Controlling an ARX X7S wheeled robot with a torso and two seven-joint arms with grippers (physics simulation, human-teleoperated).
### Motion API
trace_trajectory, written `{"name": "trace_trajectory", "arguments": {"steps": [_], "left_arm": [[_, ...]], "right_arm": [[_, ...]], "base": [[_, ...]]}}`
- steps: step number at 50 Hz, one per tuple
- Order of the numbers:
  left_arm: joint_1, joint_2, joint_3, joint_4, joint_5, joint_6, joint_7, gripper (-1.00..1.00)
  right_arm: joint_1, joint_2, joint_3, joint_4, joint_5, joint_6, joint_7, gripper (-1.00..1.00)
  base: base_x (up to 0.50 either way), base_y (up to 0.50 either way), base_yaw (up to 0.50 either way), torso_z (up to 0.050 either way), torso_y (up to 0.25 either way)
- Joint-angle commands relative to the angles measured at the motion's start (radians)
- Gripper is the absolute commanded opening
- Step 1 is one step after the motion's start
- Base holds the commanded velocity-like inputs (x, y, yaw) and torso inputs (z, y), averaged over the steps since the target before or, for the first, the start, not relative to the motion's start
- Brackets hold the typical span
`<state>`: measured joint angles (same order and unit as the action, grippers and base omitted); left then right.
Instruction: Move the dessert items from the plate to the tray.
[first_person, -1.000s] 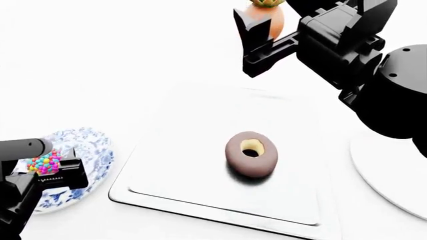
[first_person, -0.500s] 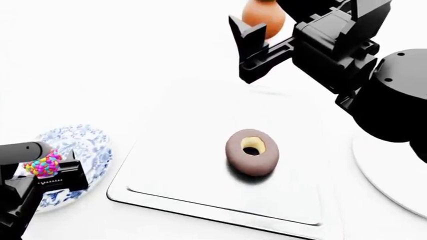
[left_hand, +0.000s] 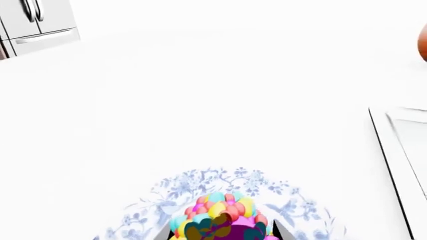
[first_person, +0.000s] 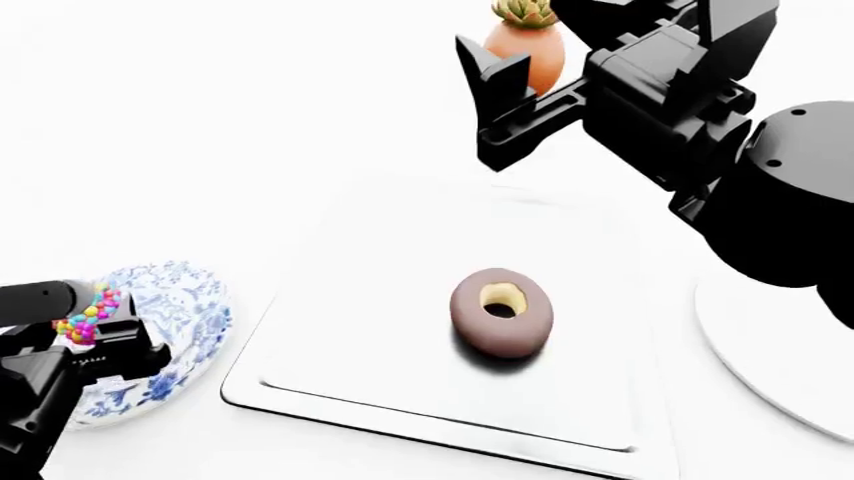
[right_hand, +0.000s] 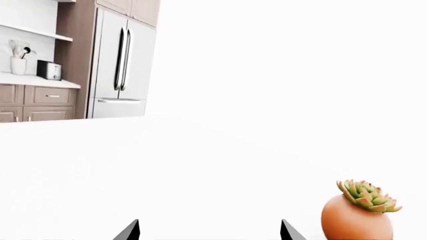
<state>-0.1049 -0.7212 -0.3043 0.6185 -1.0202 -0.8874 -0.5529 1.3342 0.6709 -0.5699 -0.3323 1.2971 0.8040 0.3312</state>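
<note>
The chocolate-brown doughnut (first_person: 502, 310) with its pale hole lies in the middle of the white tray (first_person: 360, 260). The multicoloured candy ball (first_person: 87, 312) sits between the fingers of my left gripper (first_person: 83, 335), just over the blue-patterned plate (first_person: 187, 300). In the left wrist view the ball (left_hand: 220, 215) fills the gap between the two fingers, above the plate (left_hand: 200, 182). My right gripper (first_person: 501, 105) is open and empty, held high over the tray's far edge. In the right wrist view its gripper (right_hand: 210, 232) shows only bare counter between the fingertips.
An orange pot with a green succulent (first_person: 527, 45) stands beyond the tray, behind my right gripper; it also shows in the right wrist view (right_hand: 357, 215). A plain white round plate (first_person: 787, 350) lies right of the tray. The tray's dark edge (left_hand: 393, 150) shows in the left wrist view.
My left gripper with the candy ball has risen slightly and shifted toward the plate's left side. The head view has tilted, bringing the succulent into view. The doughnut has not moved.
</note>
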Motion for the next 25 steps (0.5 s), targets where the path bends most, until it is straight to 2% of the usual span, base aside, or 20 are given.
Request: {"name": "trace_trajectory", "arguments": {"steps": [1,6,10,14,16,22,25], "left_arm": [[-0.026,-0.012,-0.016,0.022,-0.04,-0.009,-0.027,-1.0],[-0.121,-0.019,0.005,0.049,-0.112,-0.034,-0.042,-1.0],[-0.342,-0.01,0.137,0.047,-0.227,-0.125,-0.071,-1.0],[-0.574,0.048,0.278,-0.018,-0.293,-0.201,-0.052,-1.0],[-0.673,0.087,0.352,-0.073,-0.278,-0.226,-0.011,-1.0],[-0.833,0.187,0.501,-0.226,-0.173,-0.211,0.131,-1.0],[-0.87,0.219,0.55,-0.273,-0.153,-0.212,0.181,-1.0]], "right_arm": [[0.002,-0.001,-0.003,0.001,0.002,0.002,-0.001,1.0],[0.008,-0.002,-0.002,0.001,0.006,0.004,0.003,1.0],[0.015,-0.004,-0.001,-0.003,0.013,0.008,0.008,1.0],[0.021,-0.001,0.003,-0.005,0.02,0.011,0.013,1.0],[0.022,0.002,0.007,-0.009,0.025,0.012,0.017,1.0],[0.034,0.013,0.016,-0.016,0.042,0.021,0.032,1.0],[0.035,0.015,0.018,-0.021,0.046,0.022,0.039,1.0]], "base": [[0.0,0.0,0.0,-0.002,0.25],[0.0,0.0,0.0,-0.002,0.2],[0.0,0.0,0.0,0.0,0.0],[0.0,0.0,0.0,0.0,0.0],[0.01,0.0,0.0,0.0,0.0],[0.0,0.0,0.0,0.0,0.0],[0.0,0.0,0.0,0.05,0.035]]}}
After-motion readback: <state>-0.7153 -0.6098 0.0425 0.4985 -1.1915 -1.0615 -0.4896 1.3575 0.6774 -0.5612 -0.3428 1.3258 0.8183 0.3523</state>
